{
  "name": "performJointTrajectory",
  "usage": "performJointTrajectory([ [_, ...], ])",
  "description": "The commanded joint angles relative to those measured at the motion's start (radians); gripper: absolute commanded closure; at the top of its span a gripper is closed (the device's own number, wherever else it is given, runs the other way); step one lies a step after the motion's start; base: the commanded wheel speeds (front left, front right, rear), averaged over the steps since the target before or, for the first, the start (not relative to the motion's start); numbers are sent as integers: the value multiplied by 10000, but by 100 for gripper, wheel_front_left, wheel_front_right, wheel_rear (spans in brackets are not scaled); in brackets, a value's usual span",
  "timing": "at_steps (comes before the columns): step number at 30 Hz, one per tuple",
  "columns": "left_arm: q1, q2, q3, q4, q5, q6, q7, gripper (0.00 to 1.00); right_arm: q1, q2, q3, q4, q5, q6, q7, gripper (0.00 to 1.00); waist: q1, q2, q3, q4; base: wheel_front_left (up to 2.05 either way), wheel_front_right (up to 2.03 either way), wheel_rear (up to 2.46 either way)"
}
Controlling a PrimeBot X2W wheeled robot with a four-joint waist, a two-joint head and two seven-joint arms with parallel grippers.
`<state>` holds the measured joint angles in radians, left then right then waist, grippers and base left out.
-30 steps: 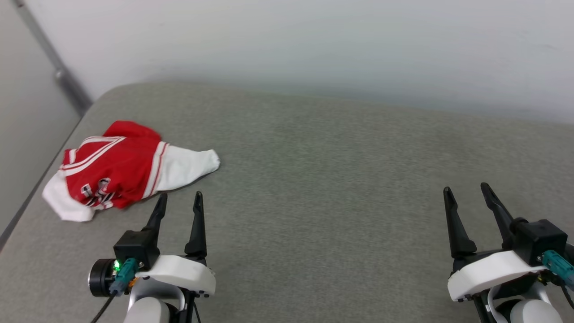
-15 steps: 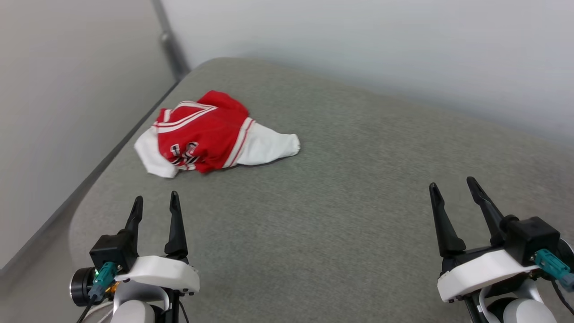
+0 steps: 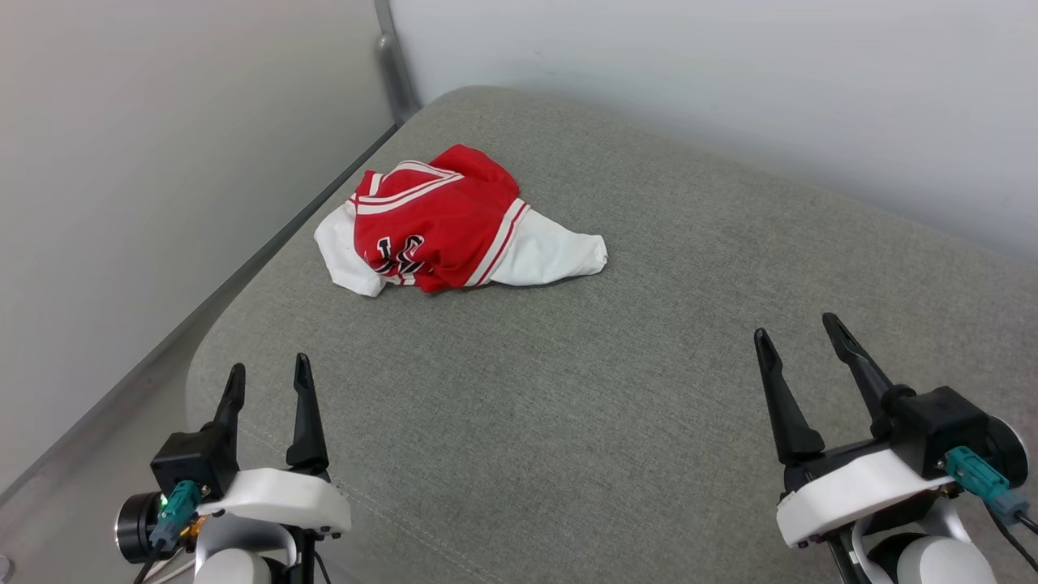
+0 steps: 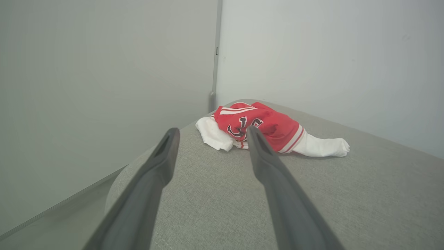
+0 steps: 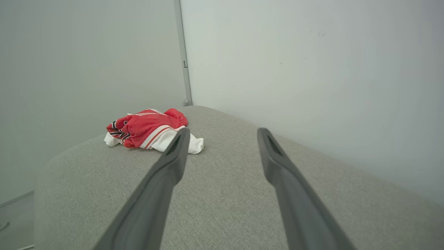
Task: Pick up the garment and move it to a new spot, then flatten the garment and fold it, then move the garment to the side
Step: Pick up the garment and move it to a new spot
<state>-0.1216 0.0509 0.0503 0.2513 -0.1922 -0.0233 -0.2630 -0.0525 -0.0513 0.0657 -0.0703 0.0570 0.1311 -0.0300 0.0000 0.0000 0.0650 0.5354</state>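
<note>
You've yet to pick | left fingers [image 3: 306,414] wide, empty — likely readied for bunched cloth | right fingers [image 3: 778,397] wide, empty | garment [image 3: 438,231] crumpled on pad [image 3: 568,405], well ahead of left fingers, slightly right; farther ahead-left of right fingers

One garment [image 3: 454,231], two end effectors [image 3: 269,362] [image 3: 795,324], one grey padded surface [image 3: 568,389], possibly a sofa.
</note>
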Motion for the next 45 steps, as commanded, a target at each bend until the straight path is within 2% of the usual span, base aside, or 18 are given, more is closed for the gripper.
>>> performJointTrajectory([
  [1,-196,-11,2,50,17,29,-26,0,-125,13,6,-66,-45,-7,18,0,0,0,35,-4,0,0,0],
  [8,-1885,18,64,1246,-742,-219,-21,0,-368,-83,-52,-367,-215,-7,265,0,0,0,657,-416,0,0,0],
  [12,-3491,291,271,2087,-1146,-298,608,0,-707,-401,194,-568,-555,-7,436,0,0,0,1310,-944,0,0,0],
  [19,-6071,1181,570,3532,-1823,-457,2885,0,-1467,-694,481,-868,-553,-7,461,0,0,0,2803,-1967,0,0,0],
  [23,-7170,2014,486,4490,-2041,-659,4711,0,-1941,-765,641,-836,-443,-7,297,0,0,0,3525,-2547,0,0,0],
  [28,-7840,2730,415,5758,-2376,-804,6878,0,-2362,-766,756,-686,-371,-7,46,0,0,0,4108,-3133,0,0,0],
  [30,-8063,3048,505,6120,-2464,-706,7581,0,-2492,-755,790,-623,-336,-7,-26,0,0,0,4306,-3315,0,0,0],
  [34,-8147,3289,644,6686,-2640,-437,8535,0,-2713,-785,818,-550,-289,-7,-148,0,0,0,4616,-3575,0,0,0],
  [41,-7556,3310,535,7699,-2716,-42,9757,0,-2798,-796,782,-417,-179,-7,-227,0,0,0,4748,-3806,0,0,0],
  [43,-7494,3251,557,7772,-2795,-16,9819,100,-2770,-793,748,-402,-165,-7,-218,0,0,0,4699,-3825,0,0,0],
  [45,-7446,3236,515,7750,-2791,-86,9761,100,-2715,-779,696,-382,-150,-7,-203,0,0,0,4604,-3809,0,0,0],
])
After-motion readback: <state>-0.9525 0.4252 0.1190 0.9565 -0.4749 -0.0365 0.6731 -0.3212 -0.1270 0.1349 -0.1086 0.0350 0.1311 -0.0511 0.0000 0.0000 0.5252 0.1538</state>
